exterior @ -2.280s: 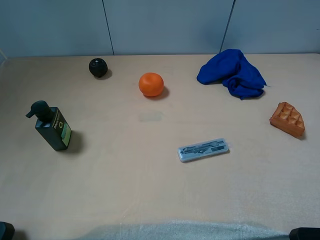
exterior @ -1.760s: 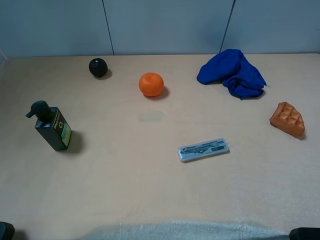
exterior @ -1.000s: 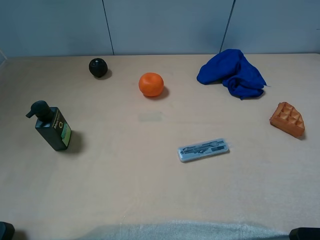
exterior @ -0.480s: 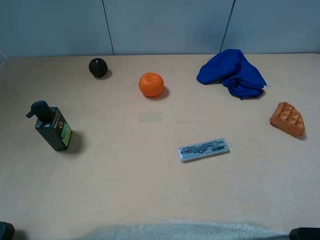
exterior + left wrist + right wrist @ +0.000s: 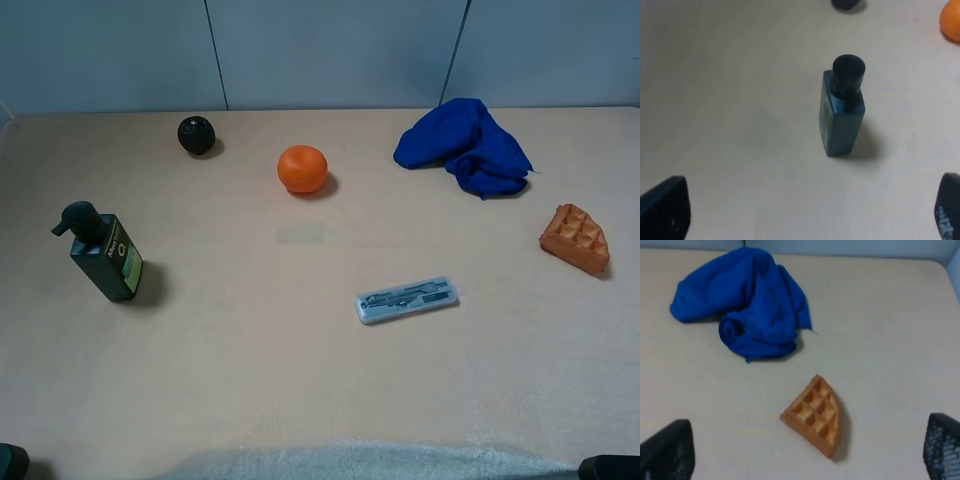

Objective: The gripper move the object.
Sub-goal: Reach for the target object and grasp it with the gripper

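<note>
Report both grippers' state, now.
Left gripper: open, holding nothing; the dark bottle stands clear ahead of it.
Right gripper: open, holding nothing; the waffle lies clear ahead of it.

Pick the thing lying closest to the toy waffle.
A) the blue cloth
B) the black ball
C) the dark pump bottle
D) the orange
A: in the exterior high view the crumpled blue cloth lies just behind the toy waffle, and the right wrist view shows the two close together but not touching.
</note>
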Robot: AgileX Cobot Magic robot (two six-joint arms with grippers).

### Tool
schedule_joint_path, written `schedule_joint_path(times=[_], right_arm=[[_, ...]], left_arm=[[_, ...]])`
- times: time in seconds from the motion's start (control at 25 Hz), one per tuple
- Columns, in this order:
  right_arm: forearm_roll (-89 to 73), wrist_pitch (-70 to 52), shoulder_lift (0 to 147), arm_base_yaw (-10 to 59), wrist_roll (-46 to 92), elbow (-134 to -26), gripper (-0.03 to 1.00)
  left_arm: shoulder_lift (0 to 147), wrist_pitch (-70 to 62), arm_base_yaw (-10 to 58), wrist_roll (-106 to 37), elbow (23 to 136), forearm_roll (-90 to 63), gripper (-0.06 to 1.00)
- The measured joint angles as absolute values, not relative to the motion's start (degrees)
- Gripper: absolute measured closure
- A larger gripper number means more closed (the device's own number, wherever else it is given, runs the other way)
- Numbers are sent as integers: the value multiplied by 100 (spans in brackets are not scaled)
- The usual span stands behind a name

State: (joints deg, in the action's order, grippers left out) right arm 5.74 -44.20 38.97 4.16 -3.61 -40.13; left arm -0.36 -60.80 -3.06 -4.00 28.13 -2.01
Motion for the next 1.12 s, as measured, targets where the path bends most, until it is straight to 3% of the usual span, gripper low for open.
schedule_joint_path(times=[0.56,1.12], right_arm=[[629,-4504,6208,416,-409,-4849,27],[440,-4424,7569,-149,-403,-4940,27]], left_arm=[[-36,-6080,-306,-400,2813,-201,-5],[-36,-6080,-306,-400,2813,-201,-5]])
